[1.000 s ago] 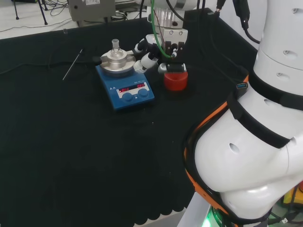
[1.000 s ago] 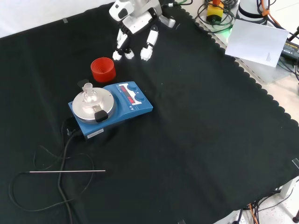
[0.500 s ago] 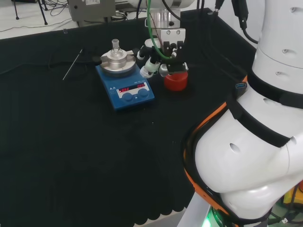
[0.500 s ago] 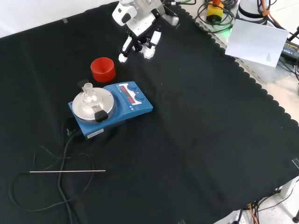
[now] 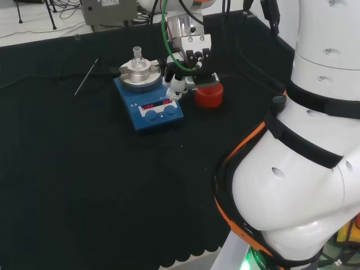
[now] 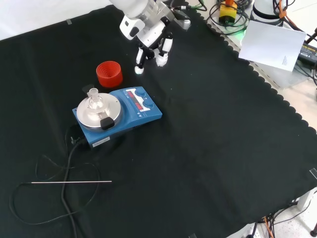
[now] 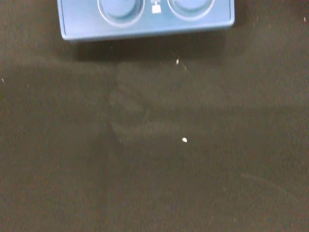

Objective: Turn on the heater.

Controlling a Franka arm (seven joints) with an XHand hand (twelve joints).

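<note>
The heater (image 6: 119,117), a blue box with a round metal plate on top, is sitting near the middle of the cloth (image 6: 213,148), with a small clear glass piece (image 6: 93,94) standing on the plate and a red ring (image 6: 109,74) just beside it. The hand (image 6: 151,47) is hovering above the cloth just past the heater's front edge in the front view, touching nothing; its fingers (image 5: 174,89) are pointing down and look partly bent rather than wrapped round anything, holding nothing. The heater looks heavy and stiff enough to stay put under a light press, so nothing is needing to be gripped: the place to act on is one of the two round knobs (image 7: 119,7) on the sloped front panel, which are showing close in the wrist view. They look smooth and low, so a fingertip may be slipping off unless it is coming down squarely; the glass piece is fragile and worth keeping clear of. Two red displays (image 5: 154,104) are glowing above the knobs, and a small white mark between the knobs is too small to read. A thin rod (image 6: 72,182) is lying across a cable (image 6: 67,163).
</note>
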